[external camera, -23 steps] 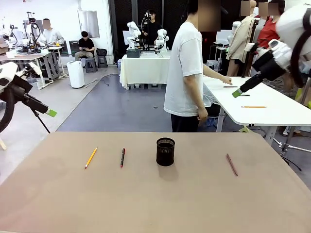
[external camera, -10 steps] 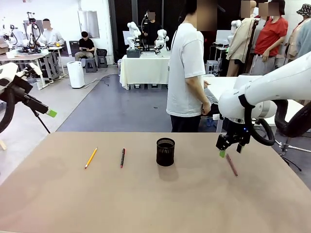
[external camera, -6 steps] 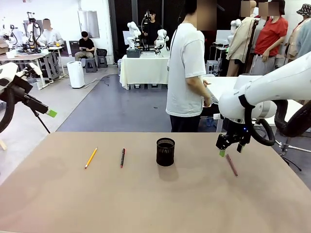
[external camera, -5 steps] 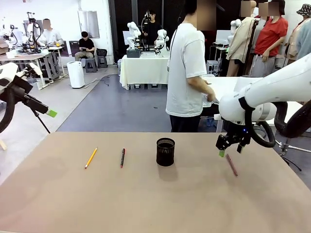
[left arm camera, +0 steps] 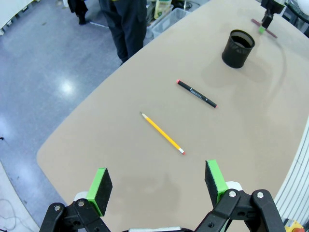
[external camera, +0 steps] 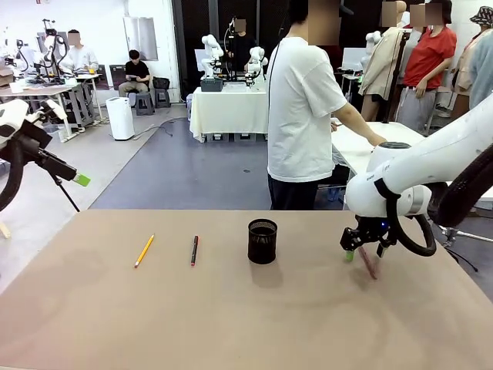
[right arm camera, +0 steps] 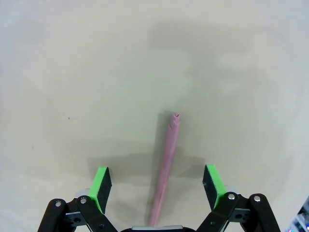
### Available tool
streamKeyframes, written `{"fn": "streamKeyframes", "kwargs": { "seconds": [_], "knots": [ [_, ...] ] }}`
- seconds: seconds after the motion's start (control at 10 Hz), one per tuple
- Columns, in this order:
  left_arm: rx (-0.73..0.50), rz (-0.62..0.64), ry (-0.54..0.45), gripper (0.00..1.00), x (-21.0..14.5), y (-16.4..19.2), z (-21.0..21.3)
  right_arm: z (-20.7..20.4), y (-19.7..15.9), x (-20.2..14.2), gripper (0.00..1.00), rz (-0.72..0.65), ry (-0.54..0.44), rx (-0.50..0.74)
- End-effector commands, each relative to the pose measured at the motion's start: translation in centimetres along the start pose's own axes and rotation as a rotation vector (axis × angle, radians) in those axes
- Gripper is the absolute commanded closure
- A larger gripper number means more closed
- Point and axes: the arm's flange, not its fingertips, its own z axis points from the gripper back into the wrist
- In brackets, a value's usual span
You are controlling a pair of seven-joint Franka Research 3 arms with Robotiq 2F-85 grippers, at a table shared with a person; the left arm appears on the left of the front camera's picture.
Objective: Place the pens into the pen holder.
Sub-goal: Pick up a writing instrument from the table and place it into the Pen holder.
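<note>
The black mesh pen holder [external camera: 262, 240] stands mid-table, also seen as the pen holder [left arm camera: 238, 48] in the left wrist view. Left of it lie the orange-yellow pencil [external camera: 144, 250] [left arm camera: 162, 134] and the dark pen with red parts [external camera: 194, 250] [left arm camera: 196, 94]. The reddish-brown pen [external camera: 368, 264] [right arm camera: 165, 166] lies at the right. My right gripper [external camera: 362, 253] [right arm camera: 156, 185] is open, lowered over this pen, which lies between its fingers. My left gripper [external camera: 80, 179] [left arm camera: 157, 186] is open, held high off the table's left side.
A person in a white T-shirt [external camera: 304, 108] stands beyond the far table edge, reaching toward a white table [external camera: 362, 150] at the right. Other people and tables are farther back.
My right gripper has come down from above the table's far right to just over the reddish-brown pen. The person has turned and reached to the right. The left arm is still.
</note>
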Motion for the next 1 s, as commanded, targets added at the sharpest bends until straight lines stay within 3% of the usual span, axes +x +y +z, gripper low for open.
{"fn": "streamKeyframes", "kwargs": {
  "seconds": [0.0, 0.1, 0.6, 0.7, 0.9],
  "knots": [
    [0.001, -0.007, 0.000, 0.00, -0.1, 0.1, 0.1, 0.3, 0.4, 1.1, 0.00, -0.054, -0.001, -0.053],
    [0.001, -0.007, 0.000, 0.00, -0.1, 0.1, 0.1, 0.2, 0.6, 1.3, 0.00, -0.066, 0.003, -0.045],
    [0.001, -0.007, 0.000, 0.00, -0.1, 0.1, 0.1, 0.3, 1.1, 3.1, 0.94, -0.079, 0.046, -0.028],
    [0.001, -0.007, 0.000, 0.00, -0.1, 0.1, 0.1, 0.1, 1.1, 3.6, 1.00, -0.080, 0.060, -0.031],
    [0.001, -0.007, 0.000, 0.00, -0.1, 0.1, 0.1, -0.2, 1.1, 3.9, 1.00, -0.077, 0.088, -0.037]
  ]
}}
